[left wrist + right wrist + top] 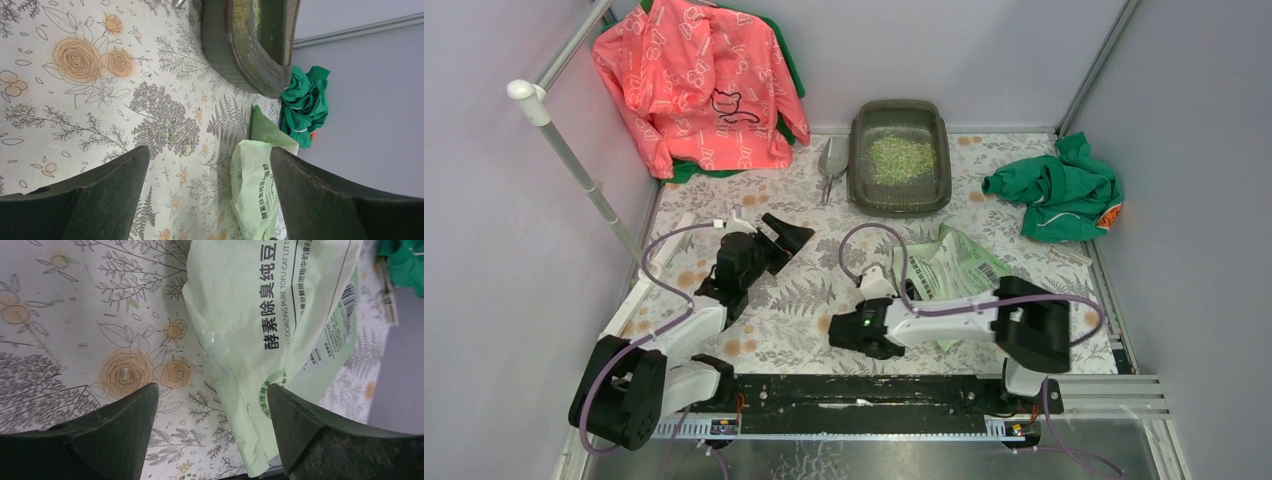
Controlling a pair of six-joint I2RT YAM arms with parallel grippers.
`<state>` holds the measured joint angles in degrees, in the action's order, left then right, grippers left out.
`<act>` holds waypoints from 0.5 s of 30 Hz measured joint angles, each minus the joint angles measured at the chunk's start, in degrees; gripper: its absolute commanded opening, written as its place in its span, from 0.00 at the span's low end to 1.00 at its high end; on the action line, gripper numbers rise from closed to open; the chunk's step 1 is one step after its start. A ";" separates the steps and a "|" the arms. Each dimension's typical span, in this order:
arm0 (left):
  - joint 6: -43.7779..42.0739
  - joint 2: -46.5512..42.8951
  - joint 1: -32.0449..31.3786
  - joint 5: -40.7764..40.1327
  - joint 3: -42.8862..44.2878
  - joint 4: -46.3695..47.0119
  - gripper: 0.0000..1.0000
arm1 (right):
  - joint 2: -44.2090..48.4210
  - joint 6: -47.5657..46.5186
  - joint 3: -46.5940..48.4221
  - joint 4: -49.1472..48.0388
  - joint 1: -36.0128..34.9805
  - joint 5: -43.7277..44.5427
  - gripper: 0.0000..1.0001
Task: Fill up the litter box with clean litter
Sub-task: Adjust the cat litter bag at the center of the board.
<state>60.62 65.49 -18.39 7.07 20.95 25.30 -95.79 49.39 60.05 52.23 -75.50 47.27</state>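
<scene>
Top view: litter (pixel 902 158) thinly covers the box (pixel 857 170), well beyond the left pincer (pixel 792 232) and right pincer (pixel 839 335), both open and empty. A slack bag (pixel 949 268) lies beside the right one. Pouring looks done.

Litter box (pixel 220 45) cropped (top edge).

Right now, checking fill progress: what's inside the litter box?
A loose patch of pale green litter in the middle of the box; bare floor around it. Anything beneath is hidden.
</scene>
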 measured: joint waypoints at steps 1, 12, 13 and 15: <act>-0.20 -0.70 0.00 0.00 -0.15 -0.28 0.99 | -2.58 1.64 1.14 1.97 -0.90 1.68 0.85; -1.03 -4.26 1.36 0.46 -3.30 -2.58 0.99 | -9.81 7.52 2.73 10.34 -1.42 8.39 0.76; -1.03 -4.35 1.57 0.59 -3.39 -2.67 0.99 | -10.78 7.52 3.23 10.47 -1.38 8.79 0.75; -1.03 -4.61 1.81 0.72 -3.43 -2.69 0.99 | -12.50 7.52 3.74 10.36 -1.36 9.14 0.73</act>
<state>59.59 60.88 -16.58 7.79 17.52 22.61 -108.29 56.90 63.79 62.59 -76.86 56.40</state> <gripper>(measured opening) 0.986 0.754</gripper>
